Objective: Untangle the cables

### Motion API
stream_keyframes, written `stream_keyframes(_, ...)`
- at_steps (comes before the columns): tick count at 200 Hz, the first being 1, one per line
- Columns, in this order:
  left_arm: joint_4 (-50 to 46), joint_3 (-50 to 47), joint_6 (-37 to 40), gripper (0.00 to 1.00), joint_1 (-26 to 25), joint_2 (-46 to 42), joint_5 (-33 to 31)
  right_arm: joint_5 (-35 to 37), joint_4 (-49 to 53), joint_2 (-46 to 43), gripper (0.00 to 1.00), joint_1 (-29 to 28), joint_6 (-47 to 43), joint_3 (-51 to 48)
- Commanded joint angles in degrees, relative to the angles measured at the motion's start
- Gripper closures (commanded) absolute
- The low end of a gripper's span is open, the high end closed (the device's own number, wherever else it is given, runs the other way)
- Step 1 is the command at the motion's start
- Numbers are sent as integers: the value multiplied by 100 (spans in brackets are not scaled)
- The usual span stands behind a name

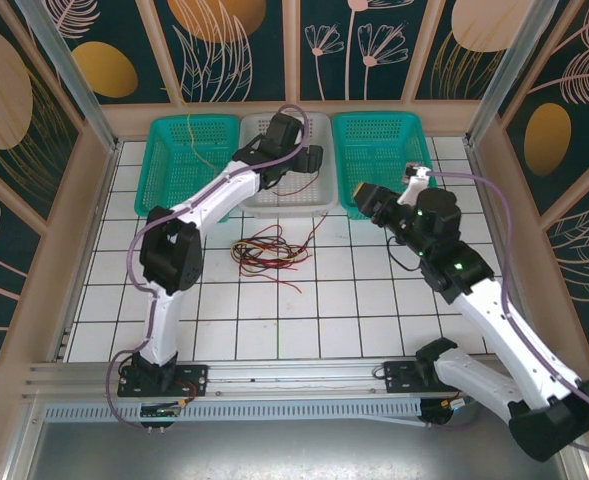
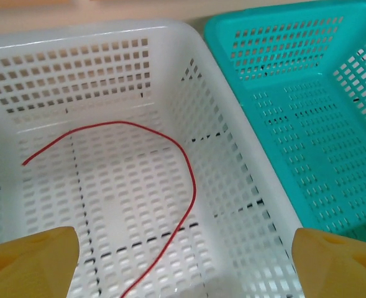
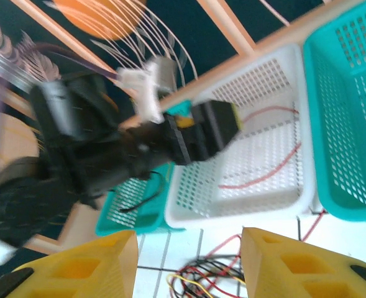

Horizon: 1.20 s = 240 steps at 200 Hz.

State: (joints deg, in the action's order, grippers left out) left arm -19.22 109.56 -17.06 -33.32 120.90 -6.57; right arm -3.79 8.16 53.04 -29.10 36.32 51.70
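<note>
Inside white basket (image 2: 108, 34), red cable (image 2: 194, 186) cropped below

Three perforated plastic baskets stand in a row along the far edge of the white tiled table (image 1: 274, 320), their sides touching or nearly so. A white rectangular basket (image 1: 296, 206) sits in the middle, with a teal basket (image 1: 164, 180) on its left and a second teal basket (image 1: 379, 150) of the same shape on its right. All three have slotted walls and floors. Behind them rise dark wall panels (image 1: 374, 45) painted with pale flower outlines and orange ovals, set in light wooden frames. A silver aluminium rail (image 1: 294, 372) runs across the table's near edge.
</note>
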Motion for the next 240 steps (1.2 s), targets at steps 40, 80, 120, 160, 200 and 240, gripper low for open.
stream_keyframes(40, 827, -2613, -431, 39, -8, -2920, -485, 388, 467, 1660, 52, -1095, -346, 434)
stream_keyframes(80, 999, -4935, -1171, 42, 3, -4544, -618, 72, -117, 2454, 47, -1260, 162, 110)
stream_keyframes(120, 863, -6377, -2526, 44, 100, -5074, -286, -36, -172, 3282, 51, -1452, 101, 403)
stream_keyframes(160, 1184, -6735, -3312, 56, 485, -4971, 457, -543, 212, 4284, 55, -1754, -661, 1235)
stream_keyframes(200, 1198, -6347, -3234, 59, 533, -5084, 509, -405, 1046, 5432, 55, -2020, -1434, 2282)
stream_keyframes(240, 1185, -6109, -3238, 63, 536, -5228, 452, -289, 1373, 6151, 59, -2104, -1685, 2796)
